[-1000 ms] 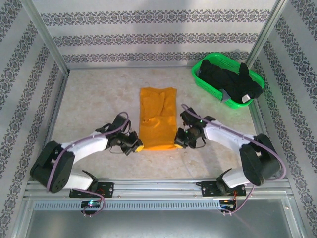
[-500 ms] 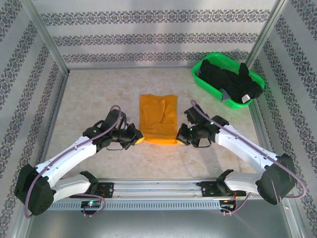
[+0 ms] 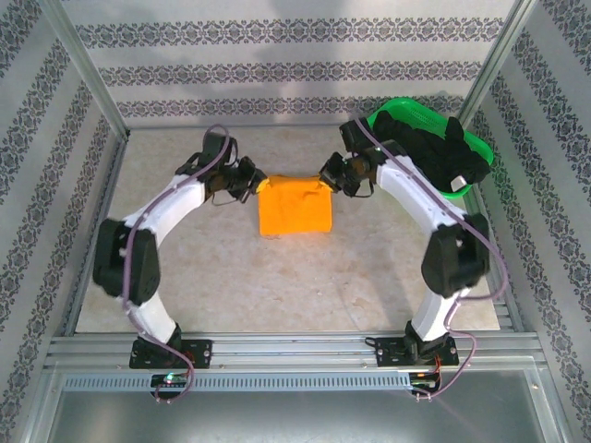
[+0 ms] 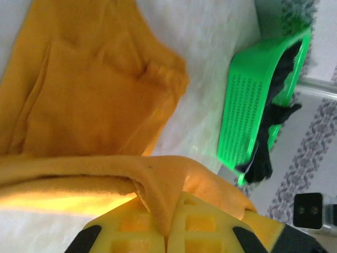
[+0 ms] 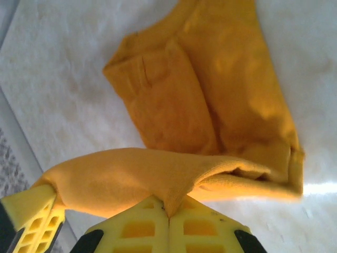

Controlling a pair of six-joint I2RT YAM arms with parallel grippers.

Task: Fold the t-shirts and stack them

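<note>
The mustard-orange t-shirt (image 3: 295, 208) lies doubled over in the middle of the table. My left gripper (image 3: 254, 182) is shut on its far left corner, with cloth pinched between the yellow fingers (image 4: 131, 226). At the far right corner my right gripper (image 3: 329, 175) is shut on the cloth too, a fold caught between its fingers (image 5: 137, 229). Both wrist views look along the orange t-shirt (image 4: 89, 95) (image 5: 210, 89), its lifted edge draped over the lower layer. The black t-shirts (image 3: 434, 152) are piled in the green basket (image 3: 392, 161) at the back right.
The green mesh basket (image 4: 253, 105) stands just right of my right arm, close to the right frame post (image 3: 499, 55). Patterned walls close the back and sides. A metal rail (image 3: 295, 355) runs along the near edge.
Both grippers carried the near hem of the orange t-shirt away from the bases to its far edge, folding it in half. The arms now reach far out.
</note>
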